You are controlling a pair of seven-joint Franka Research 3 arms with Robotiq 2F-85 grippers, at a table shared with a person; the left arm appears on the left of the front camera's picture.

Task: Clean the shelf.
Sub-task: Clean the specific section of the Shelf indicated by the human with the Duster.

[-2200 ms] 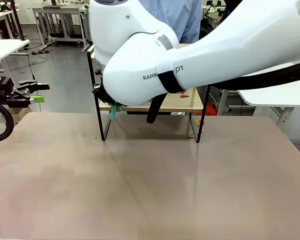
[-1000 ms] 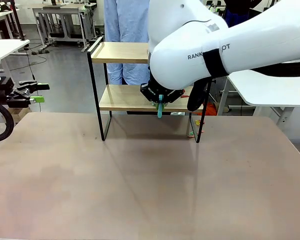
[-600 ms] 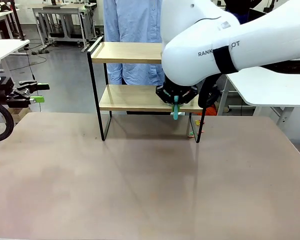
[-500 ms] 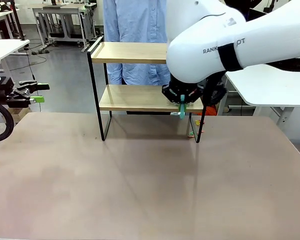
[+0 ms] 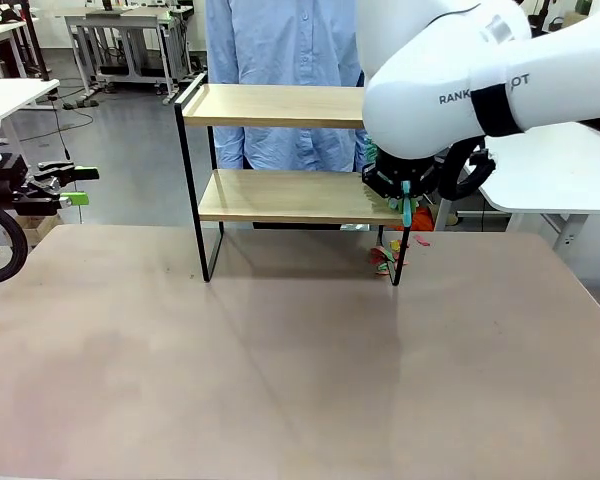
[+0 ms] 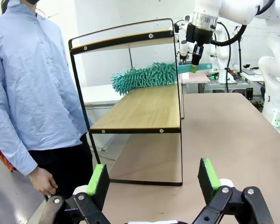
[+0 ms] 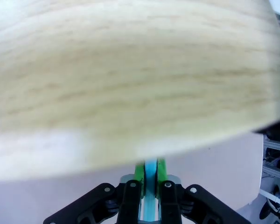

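Small two-tier shelf point(image 5: 280, 196), light wooden boards in a thin black metal frame, stands at 12 o'clock on the pale tabletop point(image 5: 280, 380), with a person in a light blue shirt point(image 5: 280, 50) behind it. The right gripper point(image 5: 407, 192) is at the lower board's 3 o'clock end, clenched on the flat teal handle of a fluffy teal duster point(image 6: 144, 77). The duster's head reaches over the lower board. Small coloured scraps point(image 5: 385, 255) lie on the tabletop by the 3 o'clock front leg. The left gripper point(image 6: 151, 179) is released, jaws wide, well apart from the shelf.

Bright, even room light, soft shadow under the shelf point(image 5: 280, 195), which goes pretty blurry right above the right gripper point(image 7: 150, 164).
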